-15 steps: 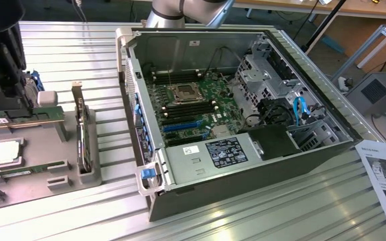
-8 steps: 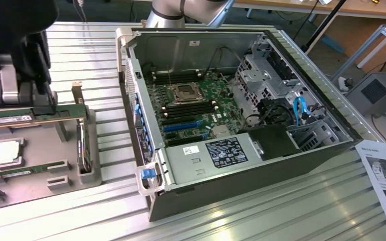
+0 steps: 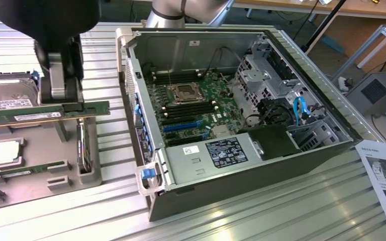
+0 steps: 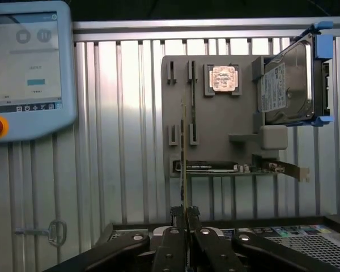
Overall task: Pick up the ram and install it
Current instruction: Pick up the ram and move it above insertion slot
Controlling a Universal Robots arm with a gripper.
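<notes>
Hanging edge-up over the tray (image 3: 18, 191), the ram (image 3: 42, 115) is pinched in the gripper (image 3: 68, 105), with the fingers (image 4: 171, 232) clamped together on the board's upper edge. In the wrist view the ram shows as a thin line running away from the pads. It looks clear of the tray's posts, though how far clear is hard to judge. The grip sits off-centre, and the longer part of the stick juts toward the exterior view's left. Risk one: with that overhang and so little board between the pads, a quick move could make the ram pivot or slip. Risk two: the long end passes just beside the hard drive (image 3: 5, 93), and a second stick (image 3: 25, 170) lies in the tray below, so a swing or drop here could clip either. Risk three: the case (image 3: 200, 201) stands between the tray and the motherboard (image 3: 213, 90), and a low carry would knock the stick against the near wall. Risk four is the fit. The black slots (image 3: 183, 108) are narrow and packed close beside the socket (image 3: 183, 92), with blue slots (image 3: 179, 126) just past them. A small tilt or offset would likely land the edge on a slot wall or in the wrong slot, and pressing on from there could jam it or damage the contacts. Whether the slot latches are open, or which way the notch faces, cannot be told. A pendant (image 4: 28, 68) lies on the table, well apart from all this.
</notes>
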